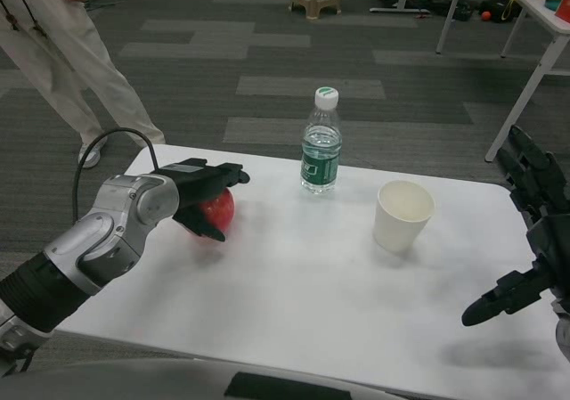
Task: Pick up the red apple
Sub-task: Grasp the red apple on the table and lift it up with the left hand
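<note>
Left hand wraps its fingers over and under the red apple, clasping it at the left end of the white table. Water bottle stands upright to the right of the apple, paper cup farther right. Right hand hangs beyond the cup, fingers spread, holding nothing. A person stands behind the apple on the carpet.

Bottle label print unreadable.
</note>
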